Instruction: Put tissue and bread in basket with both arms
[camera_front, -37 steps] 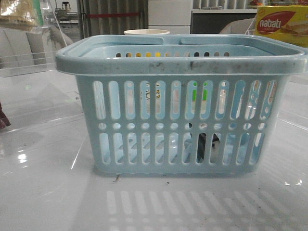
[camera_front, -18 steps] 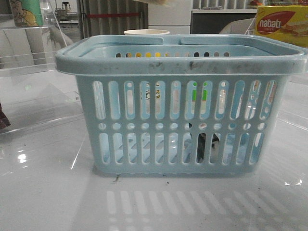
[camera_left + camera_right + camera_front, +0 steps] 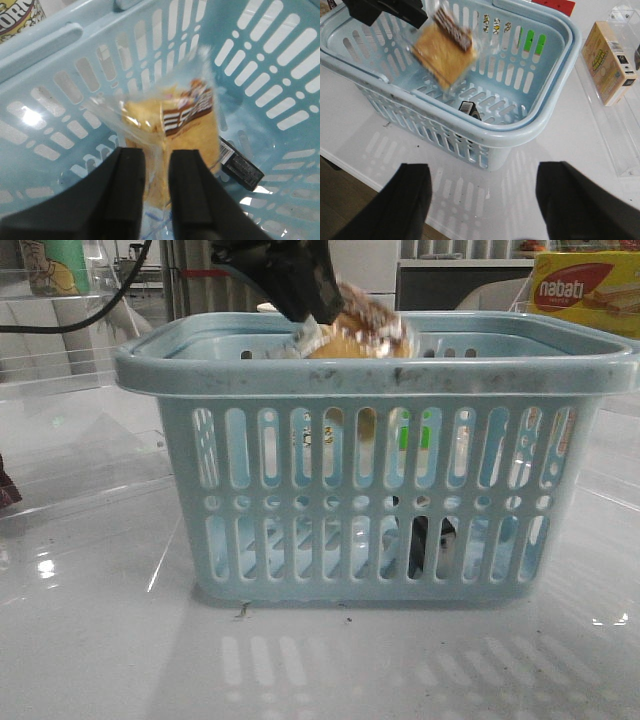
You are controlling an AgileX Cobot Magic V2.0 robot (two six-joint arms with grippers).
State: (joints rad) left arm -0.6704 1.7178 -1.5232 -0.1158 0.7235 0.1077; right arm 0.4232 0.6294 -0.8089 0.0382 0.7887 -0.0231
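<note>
Left gripper (image 3: 300, 300) reaches down from top centre of front view, fingers parted, bread (image 3: 355, 335) falling into basket (image 3: 370, 375). Tissue (image 3: 240, 165) on basket floor. Right gripper (image 3: 480, 200) spread wide, empty, outside basket.

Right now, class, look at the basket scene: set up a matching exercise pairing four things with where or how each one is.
Things:
1. bread
2. tissue
3. left tool
4. right tool

States:
A. open, holding nothing
B. lying on the floor of the basket
C. open, having let go of a clear wrapper
D. falling into the basket

Pairs: 1-D, 2-B, 3-C, 4-A
</note>
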